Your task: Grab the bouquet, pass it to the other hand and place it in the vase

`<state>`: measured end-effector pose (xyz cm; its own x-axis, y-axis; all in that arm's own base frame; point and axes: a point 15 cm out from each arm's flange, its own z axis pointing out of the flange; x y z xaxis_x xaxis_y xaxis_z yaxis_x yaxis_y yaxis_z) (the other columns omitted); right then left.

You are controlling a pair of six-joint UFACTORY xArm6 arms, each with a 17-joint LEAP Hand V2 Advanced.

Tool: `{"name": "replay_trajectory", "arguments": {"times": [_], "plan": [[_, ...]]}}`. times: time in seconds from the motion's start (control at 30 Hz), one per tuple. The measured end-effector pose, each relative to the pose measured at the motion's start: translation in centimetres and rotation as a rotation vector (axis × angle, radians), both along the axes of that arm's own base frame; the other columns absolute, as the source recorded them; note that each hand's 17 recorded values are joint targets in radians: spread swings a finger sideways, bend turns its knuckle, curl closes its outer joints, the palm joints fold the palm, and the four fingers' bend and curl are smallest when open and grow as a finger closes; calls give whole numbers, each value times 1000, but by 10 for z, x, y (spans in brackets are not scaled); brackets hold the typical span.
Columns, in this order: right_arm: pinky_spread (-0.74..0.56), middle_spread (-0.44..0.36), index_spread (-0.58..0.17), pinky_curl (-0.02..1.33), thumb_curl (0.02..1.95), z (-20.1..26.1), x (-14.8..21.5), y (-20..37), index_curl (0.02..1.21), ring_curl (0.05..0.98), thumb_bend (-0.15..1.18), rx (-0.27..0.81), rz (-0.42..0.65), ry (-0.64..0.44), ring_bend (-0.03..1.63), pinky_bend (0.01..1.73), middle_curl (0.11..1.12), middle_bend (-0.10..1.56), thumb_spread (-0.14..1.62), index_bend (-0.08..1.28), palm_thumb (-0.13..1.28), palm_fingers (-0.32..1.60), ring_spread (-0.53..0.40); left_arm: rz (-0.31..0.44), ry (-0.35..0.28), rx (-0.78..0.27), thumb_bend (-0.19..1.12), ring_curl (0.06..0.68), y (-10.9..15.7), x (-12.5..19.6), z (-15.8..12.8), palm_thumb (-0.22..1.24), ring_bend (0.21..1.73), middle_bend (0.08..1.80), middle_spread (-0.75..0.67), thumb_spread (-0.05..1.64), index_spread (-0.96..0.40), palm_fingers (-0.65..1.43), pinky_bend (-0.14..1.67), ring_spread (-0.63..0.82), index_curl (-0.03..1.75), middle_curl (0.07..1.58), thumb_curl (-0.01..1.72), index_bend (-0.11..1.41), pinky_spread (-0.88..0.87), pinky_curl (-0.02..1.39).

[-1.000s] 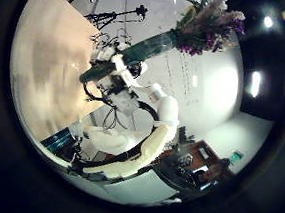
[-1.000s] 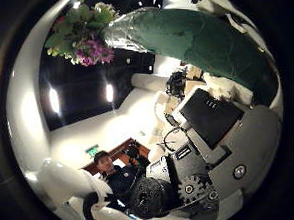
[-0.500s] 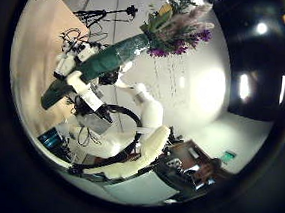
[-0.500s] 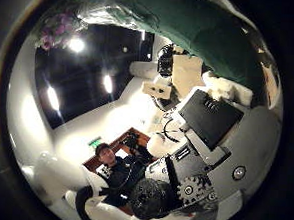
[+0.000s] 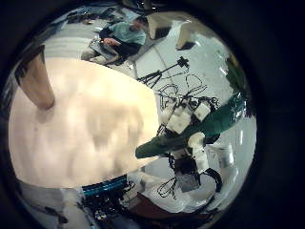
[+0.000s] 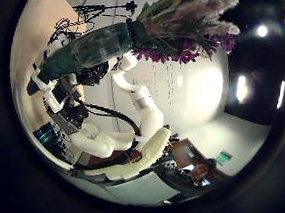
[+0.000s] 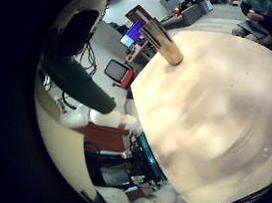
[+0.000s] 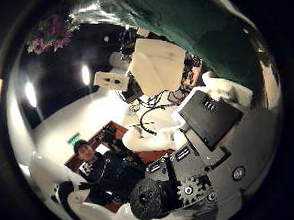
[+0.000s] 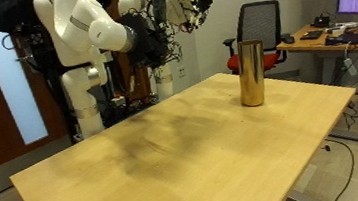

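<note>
Right hand: fingers are curled round the narrow end of the bouquet, which is held in the air, well apart from the table. Left hand: finger state cannot be told. Change noted: the blooms are seen larger in the left thumb side palm view than half a second ago, and the left hand larger in the right one; the pass is judged imminent. Bouquet: a tapering wrapped sleeve, with flowers and leaves bunched at the wide end. Vase: gold, upright, empty, set on the table.
</note>
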<state>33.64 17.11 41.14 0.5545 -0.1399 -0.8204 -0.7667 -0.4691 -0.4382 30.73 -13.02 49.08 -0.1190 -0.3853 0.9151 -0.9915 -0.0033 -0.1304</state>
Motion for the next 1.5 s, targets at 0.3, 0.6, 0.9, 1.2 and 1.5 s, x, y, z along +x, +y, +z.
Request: {"name": "replay_trajectory", "arguments": {"times": [0.3,0.6,0.9,1.2,1.5], "plan": [[-250,-142,-307,1133,964,1,-13,21,1145,658,-18,-39,53,-18,1459,1069,785,1381,163,985,1177,1119,-196,-25,12,-6,-35,186,-6,-4,1,218,608,232,452,828,315,148,222,516,284,335,318,159,478,313],[-251,-143,-308,1140,967,-14,-9,36,1147,660,-18,-150,47,-71,1457,1065,791,1376,164,983,1176,1120,-196,-49,20,-7,-35,186,-12,-7,4,233,626,242,469,814,323,151,238,525,276,335,320,154,485,319],[-251,-144,-309,1144,971,-11,-14,42,1149,661,-19,-162,48,-101,1455,1061,796,1373,163,982,1176,1121,-196,-41,64,-26,-24,160,-14,-10,4,287,599,578,101,828,216,438,163,388,304,440,327,185,387,273],[-263,-157,-311,1125,897,-31,-9,36,1122,651,-48,-175,-53,-103,1408,1131,787,1305,555,927,1006,1079,-205,32,8,-132,70,350,-13,-2,22,748,1106,885,-385,941,-131,1197,866,-440,296,660,390,177,-525,454],[-459,-186,-352,888,713,-60,-10,12,952,573,-34,-189,-164,-41,1290,1068,694,979,719,404,857,683,-272,120,-145,-155,23,511,-3,0,40,1056,1369,1034,-514,499,-459,1109,1149,-443,537,855,607,560,-589,594]]}}
